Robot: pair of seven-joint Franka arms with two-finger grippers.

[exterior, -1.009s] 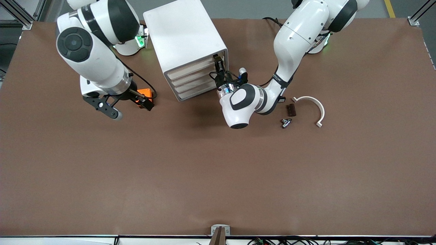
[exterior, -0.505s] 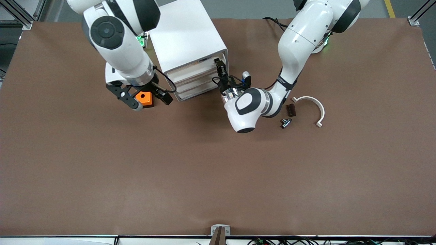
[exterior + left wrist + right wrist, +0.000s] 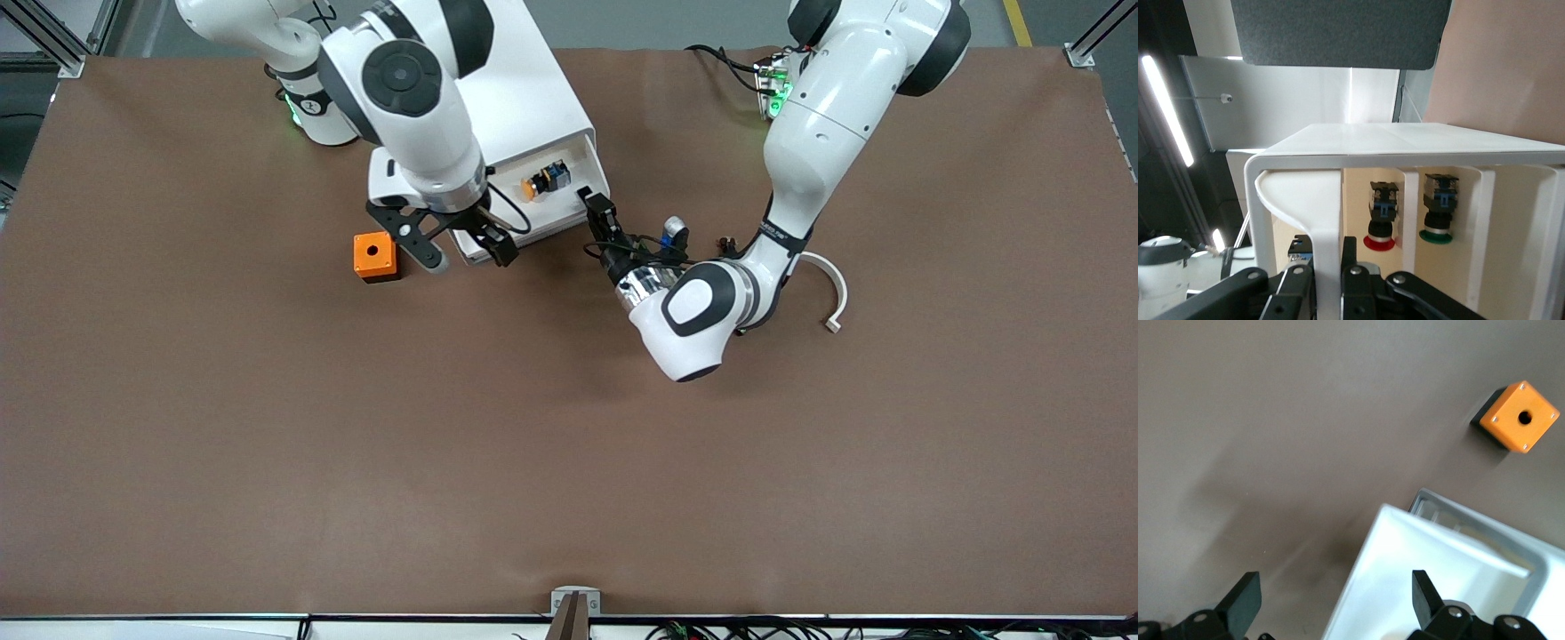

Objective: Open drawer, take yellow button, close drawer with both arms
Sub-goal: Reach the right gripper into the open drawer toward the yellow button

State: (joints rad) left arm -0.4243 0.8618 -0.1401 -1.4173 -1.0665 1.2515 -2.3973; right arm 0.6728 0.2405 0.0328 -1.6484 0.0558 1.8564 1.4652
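Note:
The white cabinet (image 3: 498, 89) stands between the arms' bases. Its top drawer (image 3: 562, 210) is pulled out toward the front camera. The button (image 3: 542, 181), with an orange cap and a black-and-blue body, lies in it. In the left wrist view it is the dark body mostly hidden behind the drawer's front wall, not the red-capped or the green-capped button (image 3: 1437, 213). My left gripper (image 3: 594, 206) is shut on the drawer's front wall (image 3: 1325, 213) at its corner toward the left arm's end. My right gripper (image 3: 469, 260) is open and empty over the drawer's other front corner (image 3: 1405, 573).
An orange cube with a hole (image 3: 373, 256) sits on the brown table beside the cabinet, toward the right arm's end; it also shows in the right wrist view (image 3: 1519, 415). A white curved part (image 3: 833, 286) lies beside the left arm's wrist.
My left gripper has pulled the top drawer out toward the front camera, uncovering the button. My right arm has swung from over the orange cube to over the drawer's corner.

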